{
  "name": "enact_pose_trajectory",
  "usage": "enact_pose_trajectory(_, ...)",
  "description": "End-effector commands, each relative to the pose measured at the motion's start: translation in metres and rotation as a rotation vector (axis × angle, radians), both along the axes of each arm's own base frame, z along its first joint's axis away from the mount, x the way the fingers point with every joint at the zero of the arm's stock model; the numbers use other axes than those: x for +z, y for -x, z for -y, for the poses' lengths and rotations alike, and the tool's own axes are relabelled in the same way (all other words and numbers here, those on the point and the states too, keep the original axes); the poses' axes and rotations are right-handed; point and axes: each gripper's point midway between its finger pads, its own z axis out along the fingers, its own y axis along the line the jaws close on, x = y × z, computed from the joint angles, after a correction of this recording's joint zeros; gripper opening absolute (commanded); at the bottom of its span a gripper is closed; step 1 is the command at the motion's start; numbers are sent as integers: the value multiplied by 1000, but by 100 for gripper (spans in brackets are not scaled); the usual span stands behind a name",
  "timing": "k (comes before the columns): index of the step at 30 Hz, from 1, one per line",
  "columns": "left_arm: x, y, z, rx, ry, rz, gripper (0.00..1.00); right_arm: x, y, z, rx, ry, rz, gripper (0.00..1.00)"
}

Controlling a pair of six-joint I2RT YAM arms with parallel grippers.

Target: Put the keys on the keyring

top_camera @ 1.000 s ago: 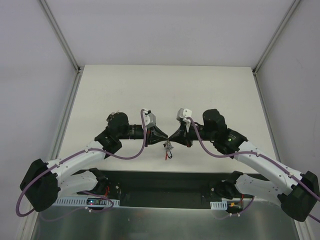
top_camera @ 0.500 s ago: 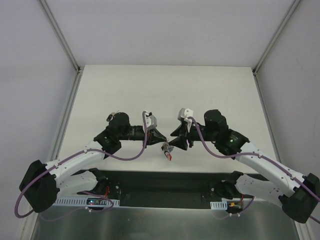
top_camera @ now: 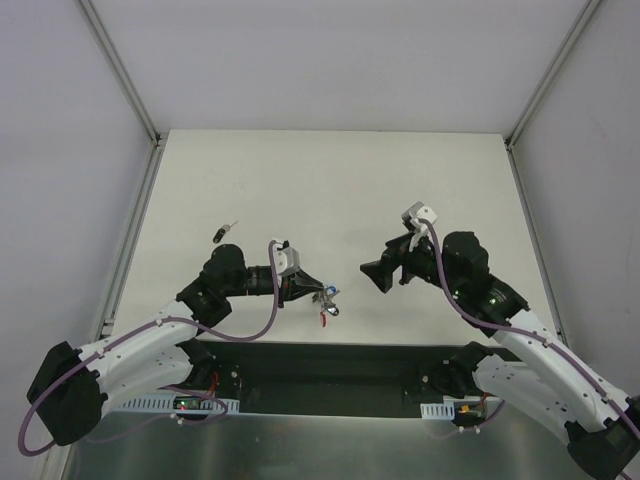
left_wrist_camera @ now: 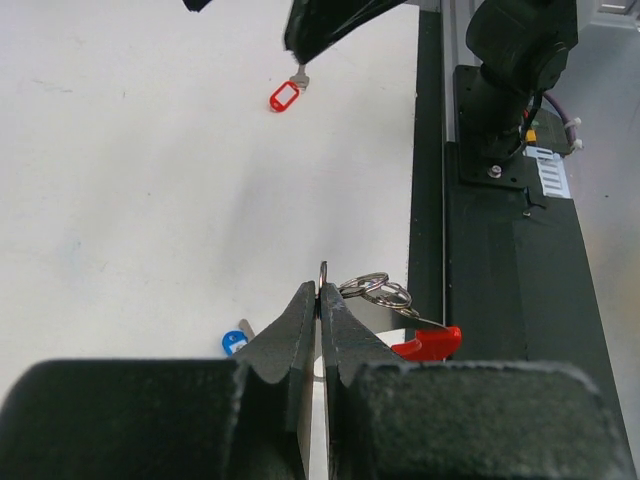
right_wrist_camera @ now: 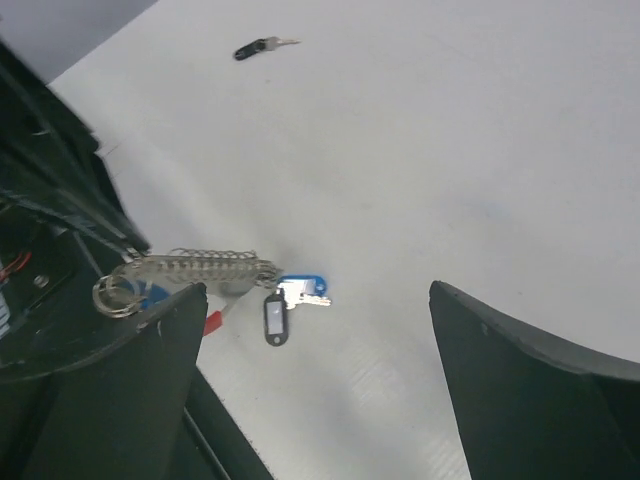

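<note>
My left gripper (left_wrist_camera: pixel 321 296): pinched shut on the keyring (left_wrist_camera: pixel 372 289), near the table's (top_camera: pixel 330 180) front edge;
My right gripper (top_camera: pixel 372 274): spread wide, empty;
Loose keys: red-tagged key (left_wrist_camera: pixel 285 96) beyond; black key (top_camera: pixel 224 234) farthest;
Risk: my thin pinch could let the ring twist during threading.

Build notes, both arms alike. We record the left arm (top_camera: pixel 140 338) and right arm (top_camera: pixel 540 355) as white tubular links joined by bulky black joint housings. A purple cable (top_camera: pixel 273 305) runs along each arm. The left hand (top_camera: pixel 308 289) and right hand (top_camera: pixel 373 276) are matte black; the fingers (left_wrist_camera: pixel 300 320) are wedge-shaped, narrowing to thin tips. Each wrist carries a small grey-white camera block (top_camera: pixel 420 215). The black bases sit on a dark base plate (top_camera: pixel 330 375), beside a white slotted strip (left_wrist_camera: pixel 551 170). We see one silver screw (left_wrist_camera: pixel 492 172).
</note>
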Motion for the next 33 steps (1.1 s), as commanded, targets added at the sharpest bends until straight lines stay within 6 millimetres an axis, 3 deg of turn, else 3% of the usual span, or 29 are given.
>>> enact_pose_trajectory(1, 28, -9, -2, 45, 48, 106, 0, -15, -26, 46, -326, 24, -77, 96)
enact_pose_trajectory(9, 54, -30, -10, 53, 38, 46, 0, -60, -38, 133, -781, 133, -319, 96)
enact_pose_trajectory(14, 58, -55, -24, 97, 34, 14, 0, -92, -31, 191, -1078, 158, -495, 96)
enact_pose_trajectory(17, 57, -66, -30, 159, 17, 48, 0, -106, -30, 215, -1214, 127, -580, 96)
enact_pose_trajectory(21, 52, -78, -44, 250, -10, 85, 0, -124, -31, 237, -1353, 73, -686, 99)
enact_pose_trajectory(28, 60, -82, -63, 360, -35, 194, 0, -148, -31, 259, -1543, 53, -790, 74)
enact_pose_trajectory(33, 64, -83, -64, 374, -29, 197, 0, -176, -33, 260, -1585, 52, -906, 66)
